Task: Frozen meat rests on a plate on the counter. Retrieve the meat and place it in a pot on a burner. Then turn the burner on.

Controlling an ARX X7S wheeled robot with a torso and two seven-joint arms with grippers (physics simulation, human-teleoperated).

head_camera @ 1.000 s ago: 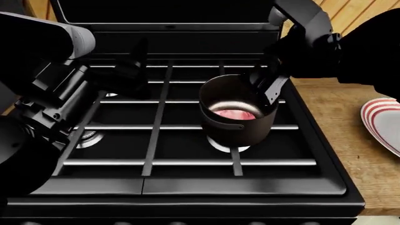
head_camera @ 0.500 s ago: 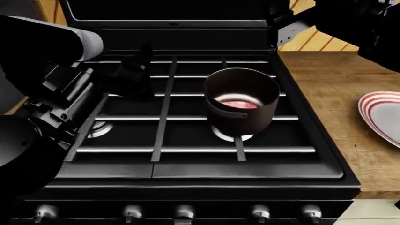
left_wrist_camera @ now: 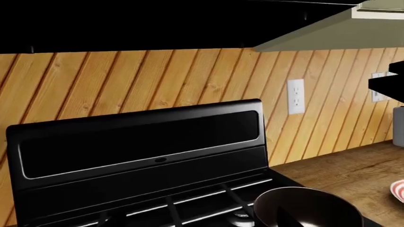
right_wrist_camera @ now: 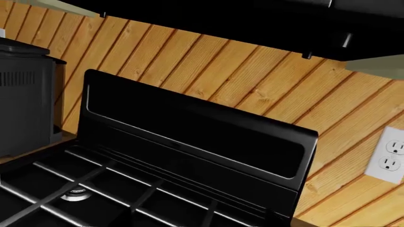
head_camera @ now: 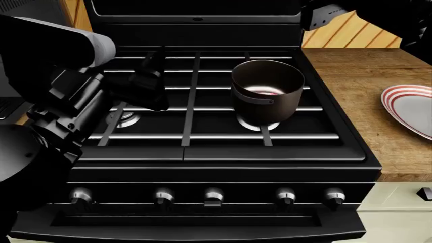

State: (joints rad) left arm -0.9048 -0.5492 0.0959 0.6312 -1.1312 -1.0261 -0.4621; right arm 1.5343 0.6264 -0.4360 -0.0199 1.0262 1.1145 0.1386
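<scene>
- My left gripper (head_camera: 152,83) hangs over the left half of the stove; its dark fingers blend into the grates, but its wrist view shows the jaws spread apart.
- My right gripper is out of frame; only part of the right arm (head_camera: 351,12) shows at the upper right. Jaw state: spread apart, by its wrist view.
- Change: a second ago the right gripper stood at the pot's rim; it has since withdrawn up and away, and the head view has pulled back to expose the knob row (head_camera: 213,195).
- The meat (head_camera: 268,92) lies inside the pot (head_camera: 266,93), which sits on the front-right burner (head_camera: 258,126). The plate (head_camera: 410,114) on the counter (head_camera: 351,76) looks bare.
- Judgement: placement is complete; the remaining step is turning the matching knob.
- Limits: only a pink sliver of meat shows past the pot wall. Which knob serves this burner is not legible. Each wrist view shows only the fingertips.
</scene>
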